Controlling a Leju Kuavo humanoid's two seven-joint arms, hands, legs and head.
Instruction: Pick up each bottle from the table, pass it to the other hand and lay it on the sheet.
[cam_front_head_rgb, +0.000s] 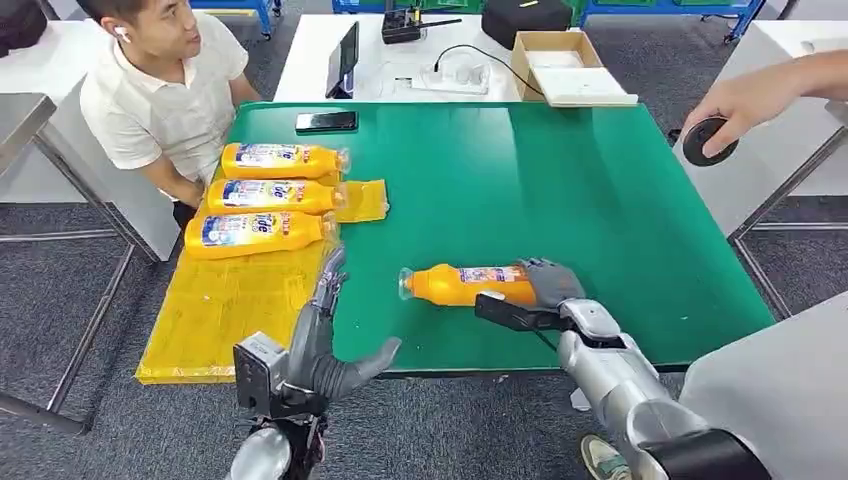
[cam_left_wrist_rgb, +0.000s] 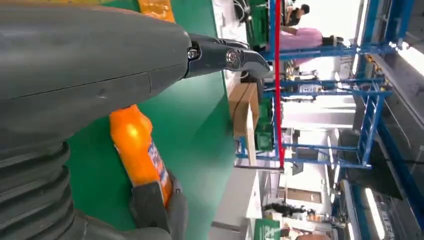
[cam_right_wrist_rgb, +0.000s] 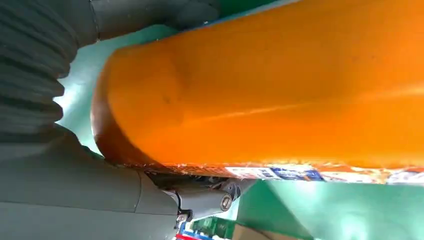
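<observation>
— So which step is this?
— Pickup, I'd say: the right hand (cam_front_head_rgb: 540, 290) clasps the base of the orange detergent bottle (cam_front_head_rgb: 465, 284) lying on the green table (cam_front_head_rgb: 560, 190).
— And the left hand (cam_front_head_rgb: 325, 345)?
— Fingers spread, empty, near the front edge beside the yellow sheet (cam_front_head_rgb: 225, 305). Next: lift and pass leftward; three bottles (cam_front_head_rgb: 262, 194) fill the sheet's far end.

Bright, even light – you had soft shadows only.
Your left wrist view blew out at the far windows; in your right wrist view the bottle (cam_right_wrist_rgb: 280, 90) was blurred close-up.
</observation>
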